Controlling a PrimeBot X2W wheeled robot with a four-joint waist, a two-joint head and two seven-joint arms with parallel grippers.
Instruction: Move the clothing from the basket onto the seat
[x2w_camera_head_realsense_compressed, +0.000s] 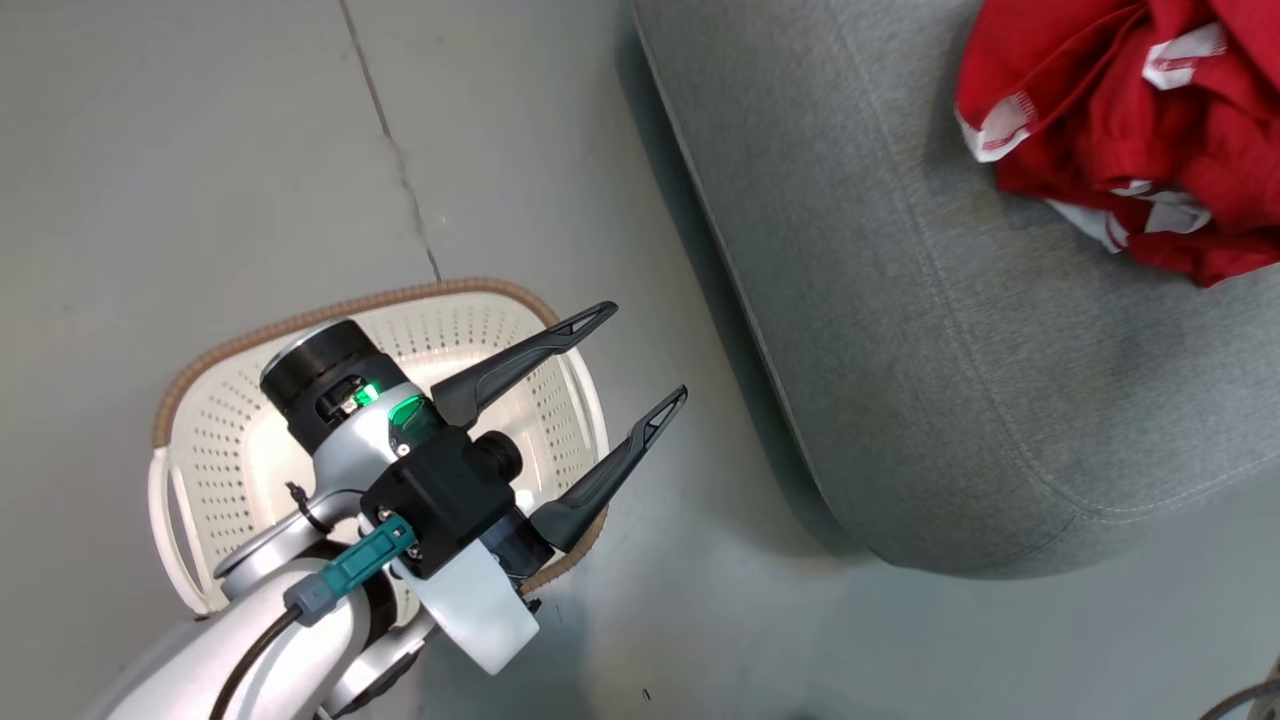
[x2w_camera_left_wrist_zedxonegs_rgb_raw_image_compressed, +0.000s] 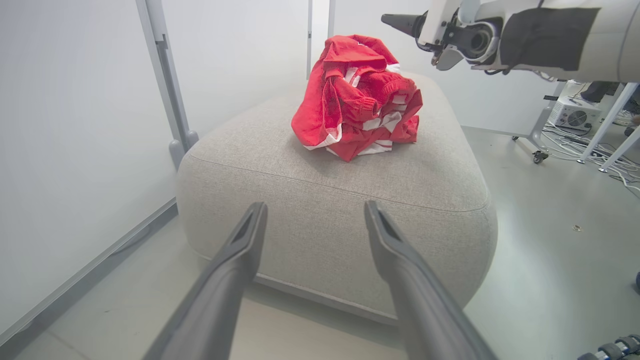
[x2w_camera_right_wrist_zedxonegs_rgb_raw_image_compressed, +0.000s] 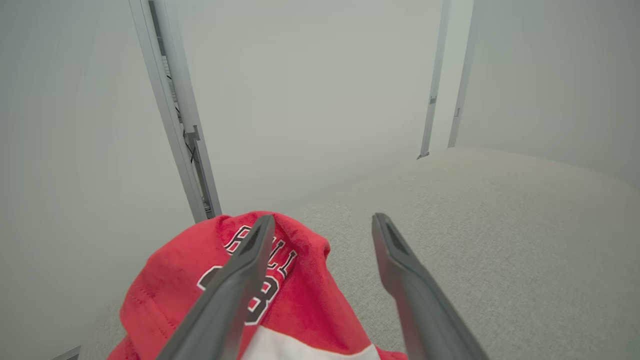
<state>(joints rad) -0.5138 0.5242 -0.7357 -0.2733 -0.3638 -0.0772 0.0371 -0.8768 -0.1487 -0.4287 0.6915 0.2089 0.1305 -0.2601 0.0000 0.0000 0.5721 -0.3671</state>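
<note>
Crumpled red fabric clothing (x2w_camera_head_realsense_compressed: 1120, 110) with white trim lies on the large grey upholstered seat (x2w_camera_head_realsense_compressed: 950, 350), beneath the right gripper (x2w_camera_right_wrist_zedxonegs_rgb_raw_image_compressed: 322, 220), jaws apart. The white perforated plastic basket (x2w_camera_head_realsense_compressed: 220, 420) stands on the floor (x2w_camera_head_realsense_compressed: 200, 150) to the left, under the left gripper (x2w_camera_head_realsense_compressed: 647, 350), jaws likewise apart.

Head view: my left arm (x2w_camera_head_realsense_compressed: 470, 610) hides part of the basket (x2w_camera_head_realsense_compressed: 215, 420); the clothing (x2w_camera_head_realsense_compressed: 1130, 130) runs past the top and right edges. Right wrist view: my left finger (x2w_camera_right_wrist_zedxonegs_rgb_raw_image_compressed: 240, 280) masks some lettering (x2w_camera_right_wrist_zedxonegs_rgb_raw_image_compressed: 280, 262).
</note>
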